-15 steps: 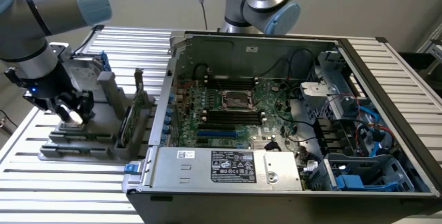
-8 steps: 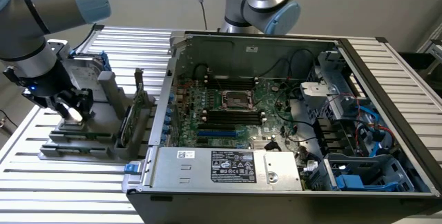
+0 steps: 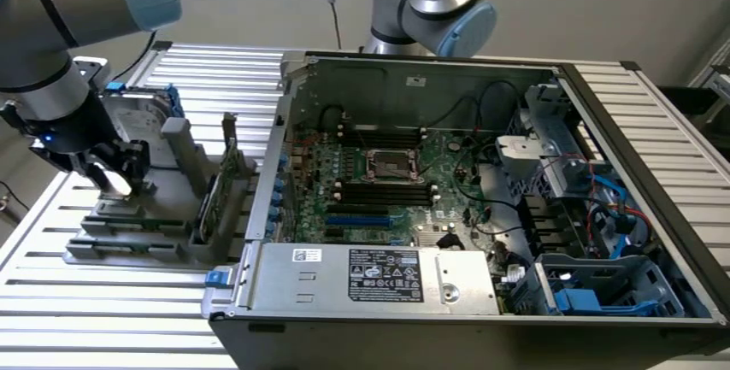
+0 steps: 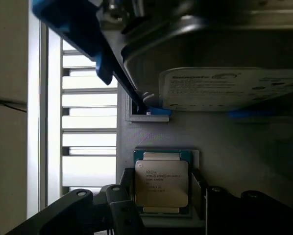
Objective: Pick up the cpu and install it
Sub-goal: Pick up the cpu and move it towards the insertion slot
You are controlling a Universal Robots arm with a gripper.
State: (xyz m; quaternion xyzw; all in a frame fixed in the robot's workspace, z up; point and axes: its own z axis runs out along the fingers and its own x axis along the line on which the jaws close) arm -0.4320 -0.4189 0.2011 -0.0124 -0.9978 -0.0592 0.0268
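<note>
Slatted metal table [image 3: 103, 302] with open computer case [image 3: 456, 344] and grey rack [image 3: 137, 246]

Seagate brand name on white label of hard drive [image 4: 230, 88], Intel marking heading small printed lines on cpu [image 4: 161, 182] lid, remainder illegible, power supply label [image 3: 385, 274] print unreadable
</note>
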